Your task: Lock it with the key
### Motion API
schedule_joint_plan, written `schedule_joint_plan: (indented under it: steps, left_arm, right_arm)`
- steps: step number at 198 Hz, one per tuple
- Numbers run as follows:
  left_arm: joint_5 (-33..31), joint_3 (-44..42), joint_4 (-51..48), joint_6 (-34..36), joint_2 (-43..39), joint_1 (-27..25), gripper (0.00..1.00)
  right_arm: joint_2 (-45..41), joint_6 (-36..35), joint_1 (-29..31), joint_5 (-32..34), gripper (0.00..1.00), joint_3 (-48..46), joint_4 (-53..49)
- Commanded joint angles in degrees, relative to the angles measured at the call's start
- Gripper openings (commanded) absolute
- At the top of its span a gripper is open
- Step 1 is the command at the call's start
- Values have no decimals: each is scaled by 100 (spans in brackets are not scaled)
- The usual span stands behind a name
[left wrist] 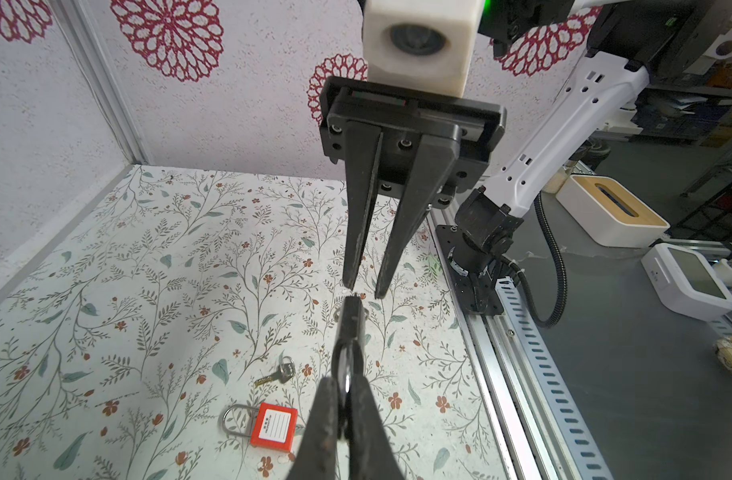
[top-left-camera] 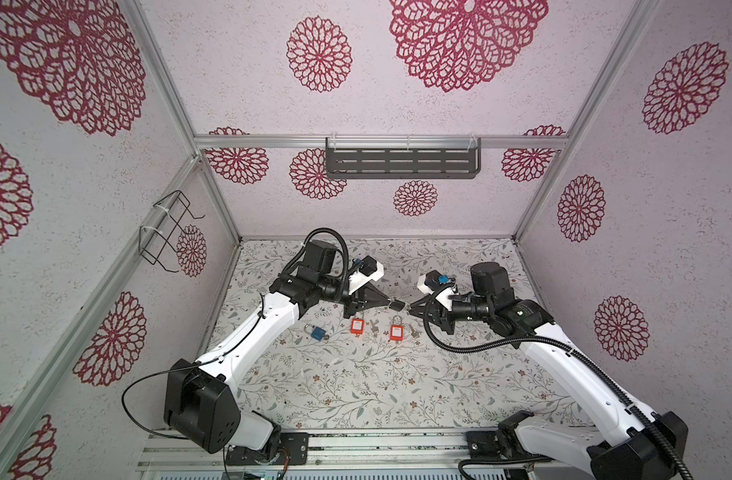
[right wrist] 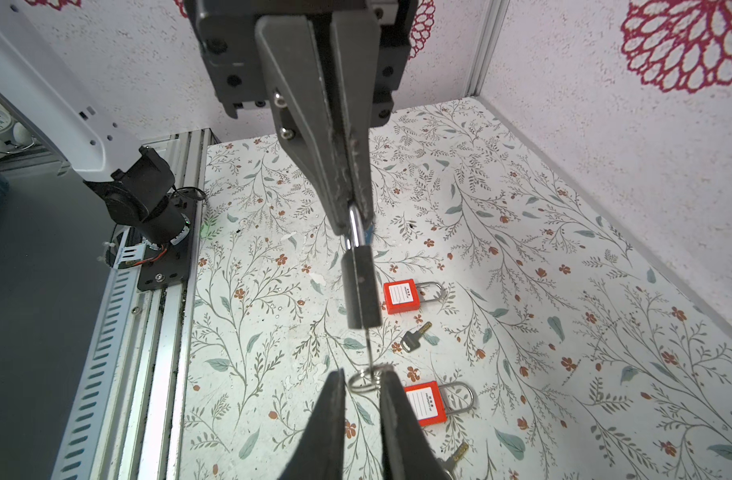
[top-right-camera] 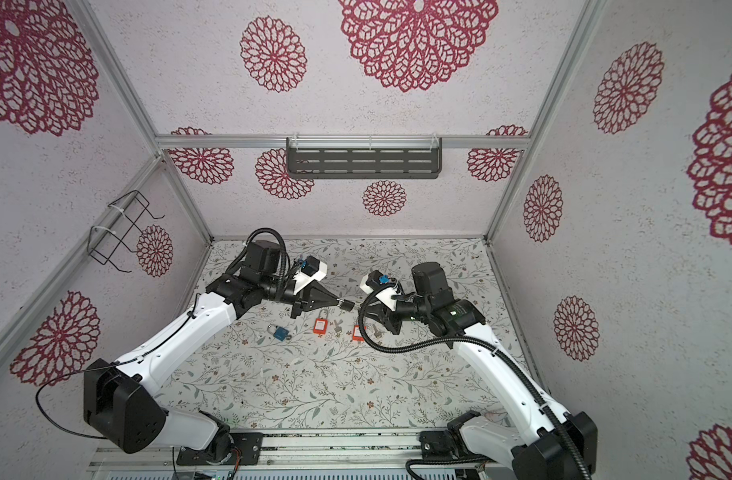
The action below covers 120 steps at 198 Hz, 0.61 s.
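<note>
Bright, even, diffuse light fills all four views; you see only faint, soft-edged shadows beneath the arms on the table (top-left-camera: 356, 395). In both top views, note how the wide lens splays the frame posts (top-left-camera: 161, 75) outward. In the right wrist view the padlock (right wrist: 362, 286) shackle carries a small glint, while the fingers (right wrist: 327, 428) of the right gripper (right wrist: 361, 374) look soft against the lens.
</note>
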Motion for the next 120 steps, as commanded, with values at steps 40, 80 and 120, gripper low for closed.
schedule_joint_plan:
  steps: [40, 80, 120]
  left_arm:
    - [85, 197, -174, 226, -102, -85, 0]
    - [78, 242, -187, 222, -85, -107, 0]
    - [85, 276, -187, 230, -53, -116, 0]
  right_arm:
    - [92, -92, -12, -289, 17, 251, 44]
    - [111, -89, -18, -315, 16, 244, 27]
    - [144, -72, -17, -381, 12, 251, 0]
